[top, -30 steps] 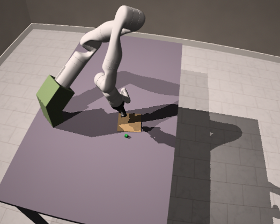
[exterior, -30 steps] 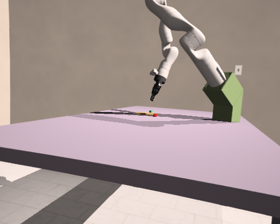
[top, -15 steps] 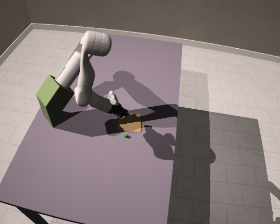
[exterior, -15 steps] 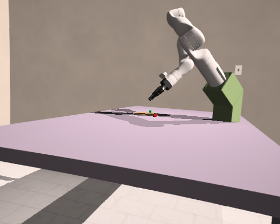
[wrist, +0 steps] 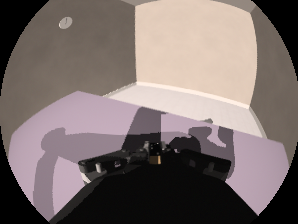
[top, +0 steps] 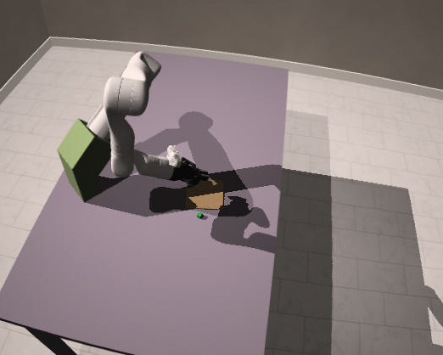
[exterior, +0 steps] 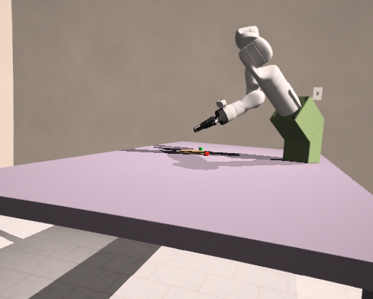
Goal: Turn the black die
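Mid-frame in the top view I see the tan mat (top: 205, 199) flat on the table (top: 113, 263). Above its upper edge, my gripper (top: 199, 176) clenches the black die (wrist: 156, 160), a small dark blur between the fingers.

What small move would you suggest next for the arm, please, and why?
Probably lower the gripper toward the mat. It is shut on something, most likely the black die, though its dark fingers hide it, and it hangs tilted well above the table. Letting go from there would risk a bounce.
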Robot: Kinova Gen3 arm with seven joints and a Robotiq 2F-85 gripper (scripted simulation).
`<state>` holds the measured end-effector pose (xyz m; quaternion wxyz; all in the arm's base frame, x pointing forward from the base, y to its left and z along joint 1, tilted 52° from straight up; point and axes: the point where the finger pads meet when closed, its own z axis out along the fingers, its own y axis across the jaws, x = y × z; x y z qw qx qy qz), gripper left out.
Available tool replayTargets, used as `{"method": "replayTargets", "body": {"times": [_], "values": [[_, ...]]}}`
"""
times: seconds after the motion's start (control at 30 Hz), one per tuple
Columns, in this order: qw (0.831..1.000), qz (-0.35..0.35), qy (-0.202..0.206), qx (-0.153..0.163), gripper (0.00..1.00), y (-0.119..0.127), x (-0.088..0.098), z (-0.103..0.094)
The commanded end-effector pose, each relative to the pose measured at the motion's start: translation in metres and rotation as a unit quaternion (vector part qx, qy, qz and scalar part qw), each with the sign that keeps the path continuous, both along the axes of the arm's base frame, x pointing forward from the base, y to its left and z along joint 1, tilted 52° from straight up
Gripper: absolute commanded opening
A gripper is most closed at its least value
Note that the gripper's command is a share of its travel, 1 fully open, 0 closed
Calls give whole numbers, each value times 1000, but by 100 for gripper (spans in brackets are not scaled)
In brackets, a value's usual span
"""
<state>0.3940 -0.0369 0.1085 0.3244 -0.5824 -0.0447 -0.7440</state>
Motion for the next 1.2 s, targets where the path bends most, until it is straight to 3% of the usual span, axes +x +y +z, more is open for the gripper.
{"method": "replayTargets", "body": {"times": [0.0, 0.7, 1.17], "values": [[1000, -5, -3, 12, 11, 2, 0, 0], [1000, -7, -6, 13, 11, 6, 4, -4], [1000, -8, -6, 13, 11, 19, 15, -17]]}}
